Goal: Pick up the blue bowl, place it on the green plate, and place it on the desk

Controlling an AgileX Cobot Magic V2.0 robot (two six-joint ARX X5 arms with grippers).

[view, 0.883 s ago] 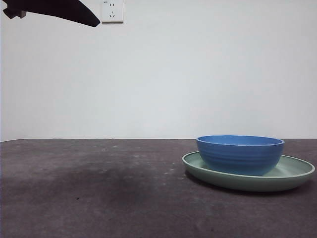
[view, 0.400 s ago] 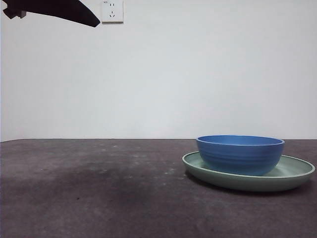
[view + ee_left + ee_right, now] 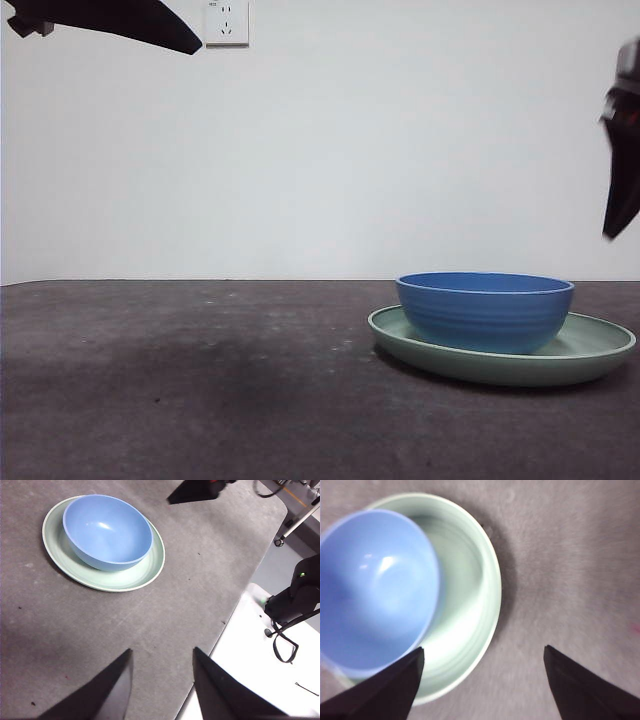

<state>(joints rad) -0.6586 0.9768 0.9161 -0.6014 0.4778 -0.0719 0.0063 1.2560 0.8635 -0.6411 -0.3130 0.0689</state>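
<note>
The blue bowl (image 3: pixel 485 312) sits upright inside the green plate (image 3: pixel 500 366), right of centre on the desk (image 3: pixel 200 380). My right gripper (image 3: pixel 622 150) hangs at the right edge of the front view, above the plate's right side and clear of it. In the right wrist view the right gripper (image 3: pixel 482 650) is open and empty, looking down on the bowl (image 3: pixel 370 590) and the plate (image 3: pixel 470 595). My left gripper (image 3: pixel 162 650) is open and empty, high and far from the bowl (image 3: pixel 107 530) and the plate (image 3: pixel 145 572); it shows as a dark tip (image 3: pixel 110 20) at the top left.
A white wall socket (image 3: pixel 227 22) is on the back wall. The left wrist view shows the desk's edge (image 3: pixel 225 625), with a white surface (image 3: pixel 250 660) and black cables (image 3: pixel 285 645) beyond it. Bare desk stretches left of the plate.
The right gripper has come into the front view at the right edge. Bowl, plate and left arm have not moved.
</note>
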